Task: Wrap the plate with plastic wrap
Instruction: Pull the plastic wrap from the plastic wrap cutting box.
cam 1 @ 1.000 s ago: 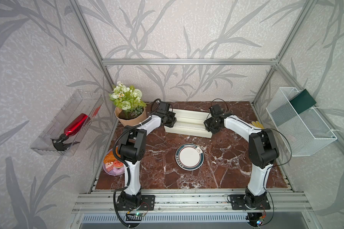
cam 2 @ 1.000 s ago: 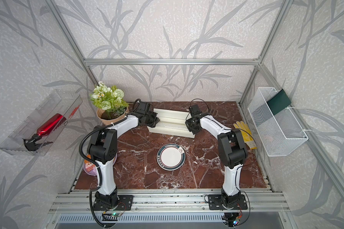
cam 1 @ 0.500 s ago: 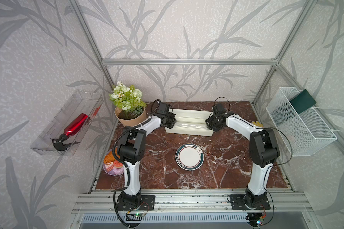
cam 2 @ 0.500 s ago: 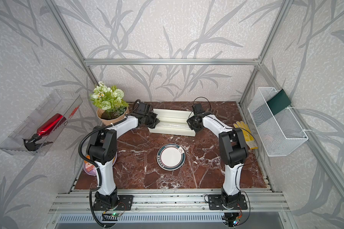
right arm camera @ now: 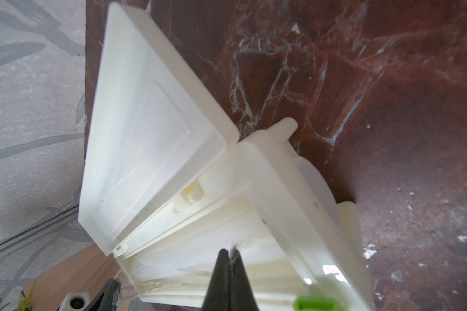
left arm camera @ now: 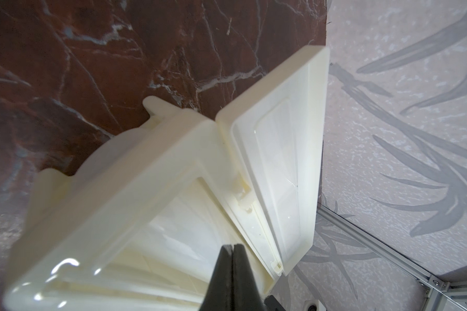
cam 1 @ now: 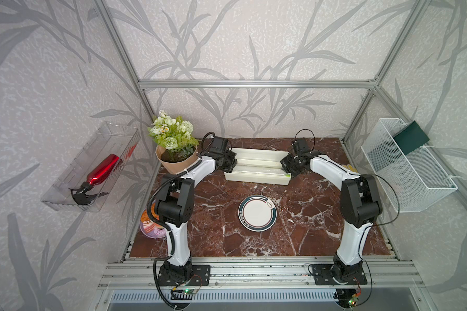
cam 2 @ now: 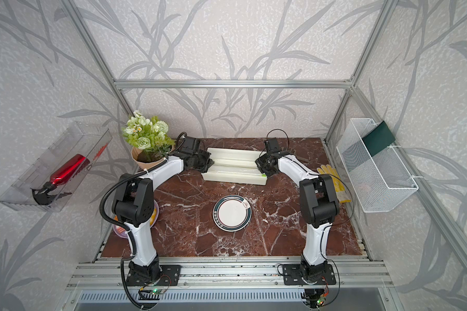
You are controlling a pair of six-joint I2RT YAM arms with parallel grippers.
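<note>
White-centred, the round ceramic plate with the dark green rim band lies flat on the red-brown marble tabletop. It is well apart from both grippers, on the side toward the arm bases and roughly midway between them. Thin transparent plastic wrap shows as a glinting wisp at the tips of the right gripper, whose jaws are pressed together on it. The left gripper also has its jaws fully together; whether film sits between them I cannot tell. Between the two grippers lies the long cream-white plastic dispenser box, its lid swung up, with one gripper at each end over its open trough.
</note>
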